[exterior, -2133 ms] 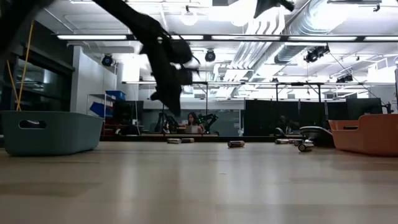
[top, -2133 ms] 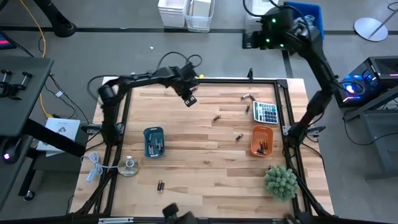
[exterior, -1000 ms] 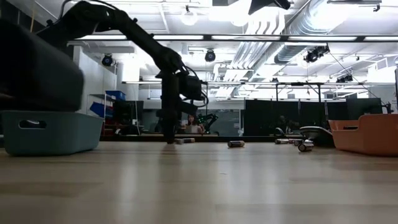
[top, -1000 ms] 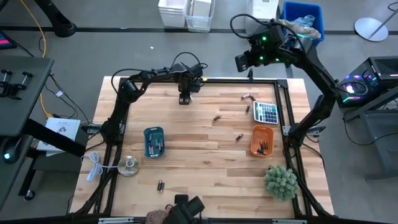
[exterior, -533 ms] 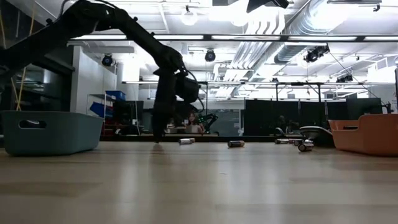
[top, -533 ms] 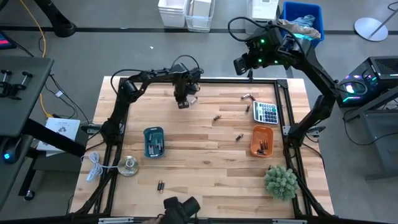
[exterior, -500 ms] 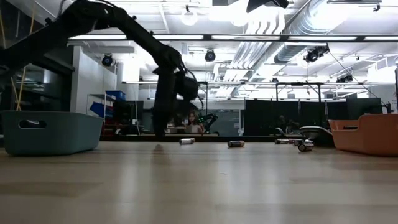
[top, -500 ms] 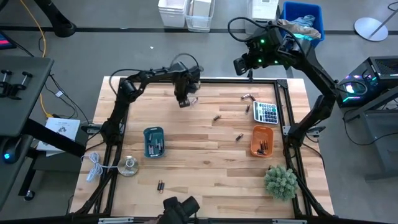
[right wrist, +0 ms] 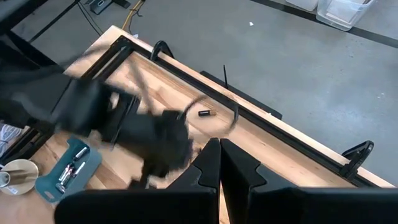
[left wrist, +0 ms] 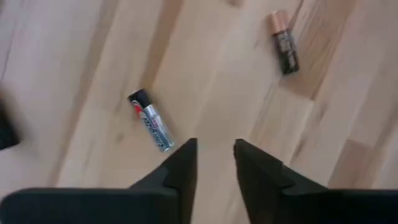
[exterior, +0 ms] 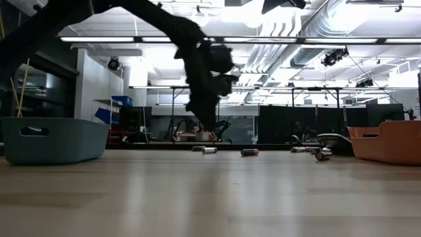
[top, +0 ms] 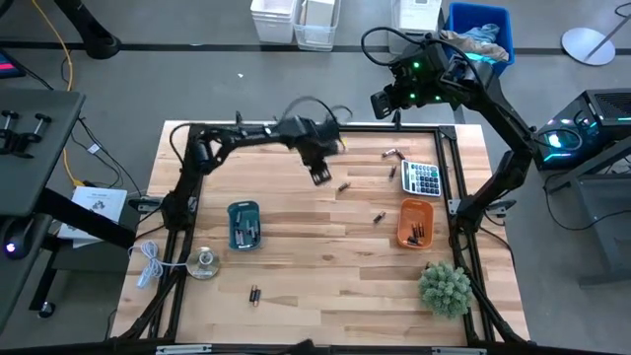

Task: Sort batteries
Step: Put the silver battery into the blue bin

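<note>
Several small batteries lie loose on the wooden table: one (top: 343, 185) near the middle, one (top: 378, 216) beside the orange tray, three near the far right (top: 392, 153). My left gripper (top: 320, 174) hovers open over the table's far middle. Its wrist view (left wrist: 212, 152) shows a silvery battery (left wrist: 151, 119) and a dark, copper-ended battery (left wrist: 284, 42) lying flat ahead of the fingers, untouched. My right gripper (right wrist: 219, 158) is shut and empty, raised high over the far right edge (top: 386, 99). In the low view, batteries (exterior: 209, 150) lie below the left gripper (exterior: 209, 126).
A blue tray (top: 244, 225) with several batteries sits at the left, an orange tray (top: 414, 223) with batteries at the right. A grey calculator (top: 423, 178) lies far right, a green plant (top: 446, 286) near right, a round reel (top: 204, 263) near left. Two batteries lie near the front.
My left gripper has swung toward the table's right and slightly nearer, now hovering above the far middle. My right arm has moved nearer and slightly lower.
</note>
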### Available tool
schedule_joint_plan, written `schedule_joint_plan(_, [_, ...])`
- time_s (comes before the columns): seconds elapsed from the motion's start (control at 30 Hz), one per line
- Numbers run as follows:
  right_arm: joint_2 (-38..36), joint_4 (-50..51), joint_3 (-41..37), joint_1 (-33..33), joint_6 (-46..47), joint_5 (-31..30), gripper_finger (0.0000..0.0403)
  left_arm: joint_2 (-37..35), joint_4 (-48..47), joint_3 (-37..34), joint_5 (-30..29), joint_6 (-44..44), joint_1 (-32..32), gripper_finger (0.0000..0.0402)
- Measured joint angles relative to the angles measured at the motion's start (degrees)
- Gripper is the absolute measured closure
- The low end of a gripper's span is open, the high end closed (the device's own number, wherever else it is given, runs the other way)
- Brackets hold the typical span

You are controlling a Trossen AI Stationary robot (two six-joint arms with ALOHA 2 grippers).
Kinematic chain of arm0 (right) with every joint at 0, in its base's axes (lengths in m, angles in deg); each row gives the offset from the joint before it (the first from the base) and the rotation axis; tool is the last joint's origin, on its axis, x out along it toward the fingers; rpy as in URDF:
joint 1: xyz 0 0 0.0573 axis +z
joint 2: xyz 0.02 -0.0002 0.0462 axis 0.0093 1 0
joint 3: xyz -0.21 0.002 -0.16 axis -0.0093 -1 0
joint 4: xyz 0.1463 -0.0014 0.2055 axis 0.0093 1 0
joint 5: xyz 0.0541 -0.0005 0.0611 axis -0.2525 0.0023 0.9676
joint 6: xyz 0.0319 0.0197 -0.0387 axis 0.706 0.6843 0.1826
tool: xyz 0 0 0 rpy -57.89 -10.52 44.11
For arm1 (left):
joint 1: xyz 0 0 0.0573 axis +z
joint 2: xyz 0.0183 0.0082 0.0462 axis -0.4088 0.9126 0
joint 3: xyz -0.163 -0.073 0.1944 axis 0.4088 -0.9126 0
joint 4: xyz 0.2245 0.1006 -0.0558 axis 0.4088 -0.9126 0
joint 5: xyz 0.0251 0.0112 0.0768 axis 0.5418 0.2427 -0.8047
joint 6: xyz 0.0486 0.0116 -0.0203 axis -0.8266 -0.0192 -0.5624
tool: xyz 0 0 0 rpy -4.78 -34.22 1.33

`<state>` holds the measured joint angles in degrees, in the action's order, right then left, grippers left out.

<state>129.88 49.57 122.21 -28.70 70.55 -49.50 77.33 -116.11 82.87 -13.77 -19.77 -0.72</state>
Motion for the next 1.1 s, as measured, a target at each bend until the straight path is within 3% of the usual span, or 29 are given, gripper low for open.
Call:
schedule_joint_plan(0.07, [0.0,0.08,0.0,0.0,-0.02,-0.04,0.0403,0.17,3.13,0.01,-3.59,3.71,-1.98,0.0272])
schedule_joint_plan(0.2, [0.0,0.13,0.0,0.0,-0.01,-0.22,0.0403,0.71,7.71,0.15,-3.75,13.41,-1.92,0.0233])
schedule_joint_plan(0.43, [0.0,0.01,0.0,0.0,-0.01,-0.25,0.0403,5.88,6.5,0.12,-3.98,23.77,-0.66,0.022])
schedule_joint_plan(0.57, [0.0,-0.16,0.0,0.0,0.0,-1.17,0.0403,5.57,8.84,0.34,-7.77,24.04,-1.02,0.022])
schedule_joint_plan(0.73, [0.0,-0.27,0.0,0.0,0.0,-1.66,0.0403,5.79,7.44,0.22,-7.97,23.48,-1.85,0.022])
schedule_joint_plan(0.93, [0.0,-0.22,0.0,0.0,0.04,-1.65,0.0403,5.11,5.35,0.33,-8.02,15.7,-2.27,0.022])
schedule_joint_plan(1.1, [0.0,-0.18,0.0,0.0,0.18,-1.66,0.0403,-0.82,4.25,2.28,-11.24,5.68,1.68,0.022])
